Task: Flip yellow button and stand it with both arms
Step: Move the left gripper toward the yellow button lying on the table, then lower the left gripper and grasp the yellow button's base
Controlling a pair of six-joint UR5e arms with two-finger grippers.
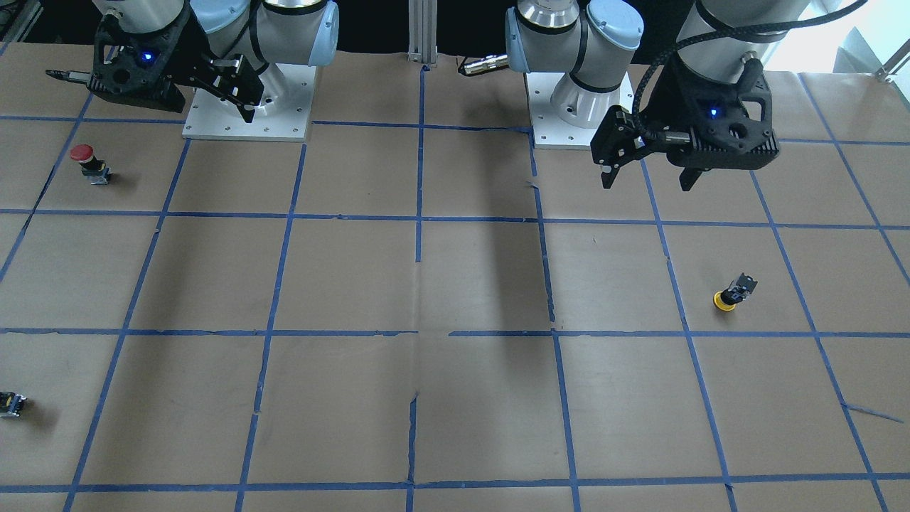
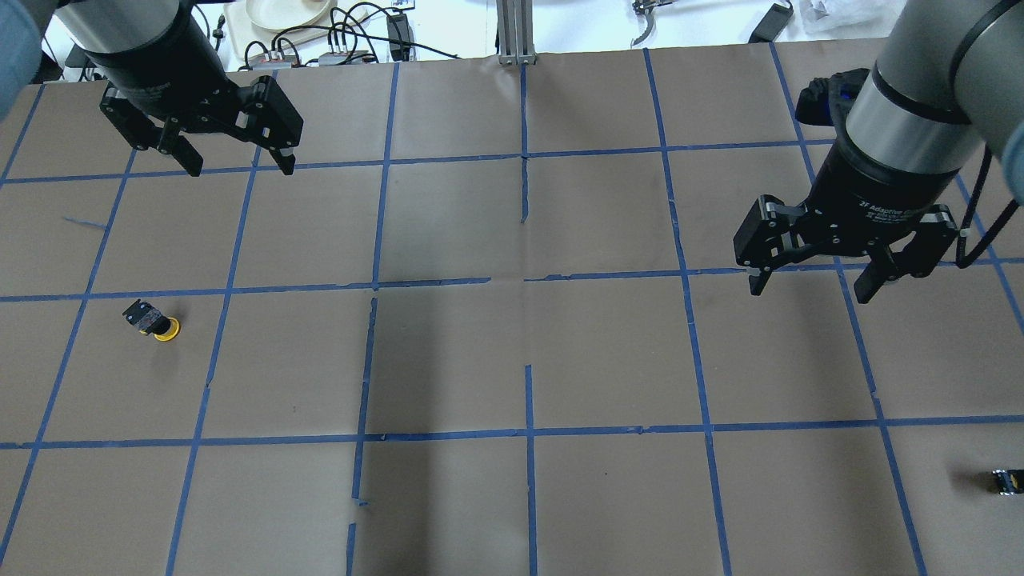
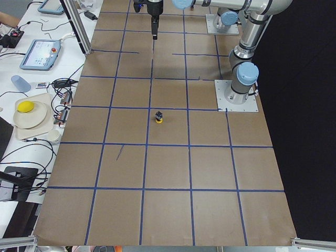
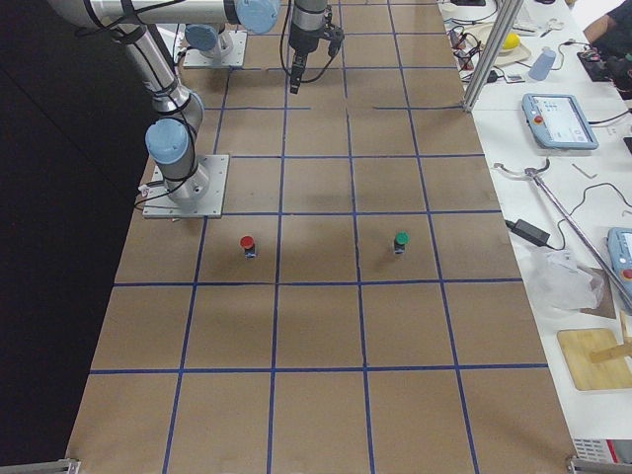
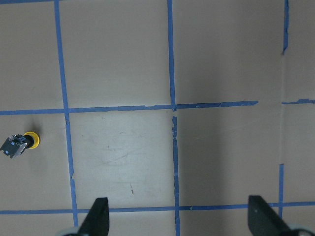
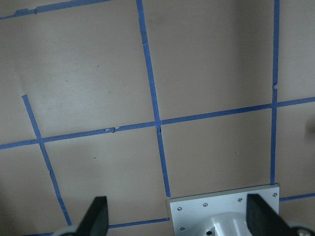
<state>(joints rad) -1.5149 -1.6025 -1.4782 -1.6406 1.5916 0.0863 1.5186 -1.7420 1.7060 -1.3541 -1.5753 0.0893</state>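
The yellow button (image 2: 154, 322) rests on its yellow cap with the grey-black block on top, on the table's left side. It also shows in the front view (image 1: 732, 293), the left side view (image 3: 159, 117) and at the left edge of the left wrist view (image 5: 22, 143). My left gripper (image 2: 238, 164) hangs open and empty, high above the table and well apart from the button; its fingertips (image 5: 98, 216) frame bare paper. My right gripper (image 2: 812, 286) is open and empty, high over the table's right side, its fingertips (image 6: 96, 219) over paper and the base plate.
A red-capped button (image 1: 89, 162) stands on the robot's right side near the right arm's base plate (image 1: 249, 114). A green-capped button (image 4: 400, 241) stands farther out. The brown paper carries a blue tape grid.
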